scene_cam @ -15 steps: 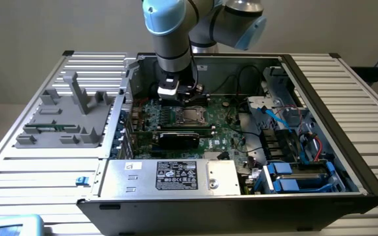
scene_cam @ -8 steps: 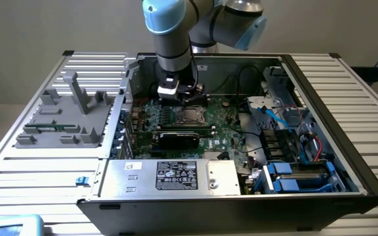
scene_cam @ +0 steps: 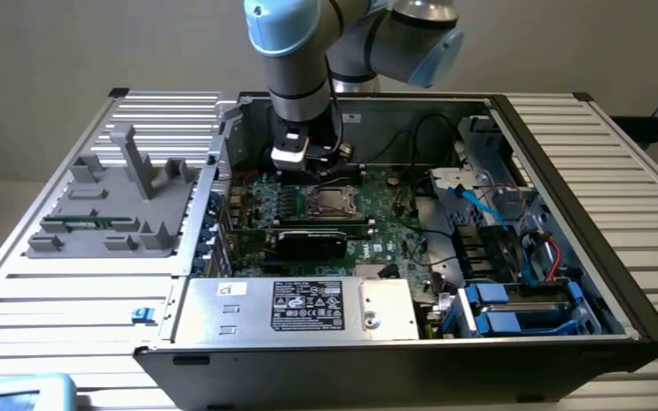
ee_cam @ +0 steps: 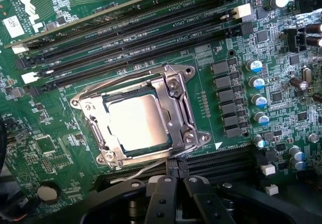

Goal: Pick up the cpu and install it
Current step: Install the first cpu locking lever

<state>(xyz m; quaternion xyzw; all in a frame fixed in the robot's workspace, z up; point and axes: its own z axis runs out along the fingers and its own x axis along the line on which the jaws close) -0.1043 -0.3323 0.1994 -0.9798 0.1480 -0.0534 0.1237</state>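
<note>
Cpu [ee_cam: 138, 121] seated (frame [ee_cam: 174, 90] around it).

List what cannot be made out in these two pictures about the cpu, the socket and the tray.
1. Shiny plate in the socket frame, wrist view: glare washes out its face.
2. Pockets of the grey tray, exterior view: too small to tell their contents.
3. Tool, wrist view: its body is cut off by the picture's edge.
</note>
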